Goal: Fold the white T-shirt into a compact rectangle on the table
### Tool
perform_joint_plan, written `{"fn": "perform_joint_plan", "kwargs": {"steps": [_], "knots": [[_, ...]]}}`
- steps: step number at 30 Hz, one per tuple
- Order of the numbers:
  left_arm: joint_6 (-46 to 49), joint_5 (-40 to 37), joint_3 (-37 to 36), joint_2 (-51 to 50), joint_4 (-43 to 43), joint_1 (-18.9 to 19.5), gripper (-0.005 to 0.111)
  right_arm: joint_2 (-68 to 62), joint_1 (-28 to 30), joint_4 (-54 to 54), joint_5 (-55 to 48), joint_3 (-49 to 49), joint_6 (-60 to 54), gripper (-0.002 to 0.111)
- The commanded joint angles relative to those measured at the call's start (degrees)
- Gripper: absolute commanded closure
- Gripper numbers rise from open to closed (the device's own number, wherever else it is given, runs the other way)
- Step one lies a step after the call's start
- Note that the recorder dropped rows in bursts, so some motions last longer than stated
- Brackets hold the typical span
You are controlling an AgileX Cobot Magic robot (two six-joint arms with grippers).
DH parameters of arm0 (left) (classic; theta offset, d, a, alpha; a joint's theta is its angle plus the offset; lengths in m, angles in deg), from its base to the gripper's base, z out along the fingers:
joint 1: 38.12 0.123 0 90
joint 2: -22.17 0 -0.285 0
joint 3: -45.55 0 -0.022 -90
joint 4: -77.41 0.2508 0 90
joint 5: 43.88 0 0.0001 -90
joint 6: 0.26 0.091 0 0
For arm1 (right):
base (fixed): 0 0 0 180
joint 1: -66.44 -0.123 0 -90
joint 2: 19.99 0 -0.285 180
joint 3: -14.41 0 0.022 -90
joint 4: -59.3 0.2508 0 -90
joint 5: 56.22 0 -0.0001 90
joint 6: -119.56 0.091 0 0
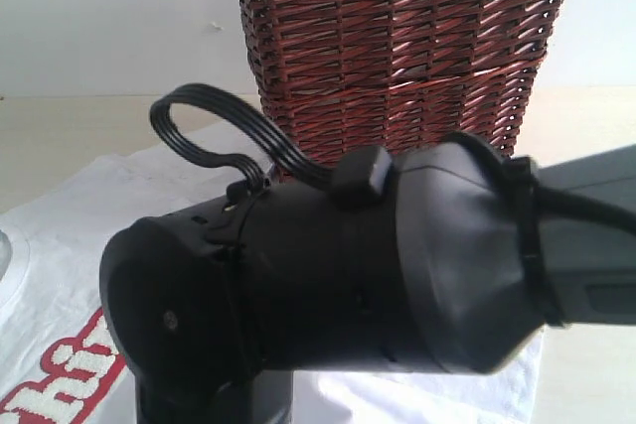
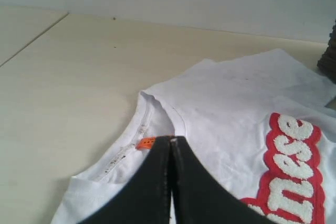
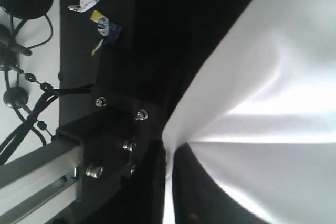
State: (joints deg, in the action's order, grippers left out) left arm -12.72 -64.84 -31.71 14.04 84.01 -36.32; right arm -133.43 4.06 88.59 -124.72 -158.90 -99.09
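Right gripper pinching white T-shirt, left gripper closed in the air, wicker basket contents hidden

T-shirt on table, basket behind it, arm in front

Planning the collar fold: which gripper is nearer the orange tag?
Left. The left gripper, shut, is in the air, the tag some way beyond its fingers; the right gripper pinches shirt elsewhere, no tag in view.
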Motion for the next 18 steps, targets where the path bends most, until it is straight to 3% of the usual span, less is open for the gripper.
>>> {"fn": "perform_joint_plan", "kwargs": {"steps": [1, 3, 7, 9, 13, 16, 18], "knots": [[0.01, 0.48, 0.04, 0.34, -0.24, 0.24, 0.107, 0.03, -0.28, -1.30, -0.07, -0.07, -1.49, 0.102], [0.01, 0.48, 0.04, 0.34, -0.24, 0.24, 0.107, 0.03, -0.28, -2.33, 0.95, -0.18, 0.08, 0.093], [0.01, 0.48, 0.04, 0.34, -0.24, 0.24, 0.107, 0.36, -0.28, -3.29, 3.70, -0.43, 1.10, 0.063], [0.01, 0.48, 0.04, 0.34, -0.24, 0.24, 0.107, 0.36, -0.28, -6.09, 3.70, -1.36, 3.73, 0.055], [0.01, 0.48, 0.04, 0.34, -0.24, 0.24, 0.107, 1.00, -0.28, -20.92, 5.42, -3.22, 17.09, 0.058], [0.01, 0.48, 0.04, 0.34, -0.24, 0.24, 0.107, 2.03, 0.42, -35.15, 9.48, -1.59, 29.40, 0.071], [0.01, 0.48, 0.04, 0.34, -0.24, 0.24, 0.107, 2.34, 2.45, -39.02, 12.76, 0.09, 34.13, 0.081]]}}
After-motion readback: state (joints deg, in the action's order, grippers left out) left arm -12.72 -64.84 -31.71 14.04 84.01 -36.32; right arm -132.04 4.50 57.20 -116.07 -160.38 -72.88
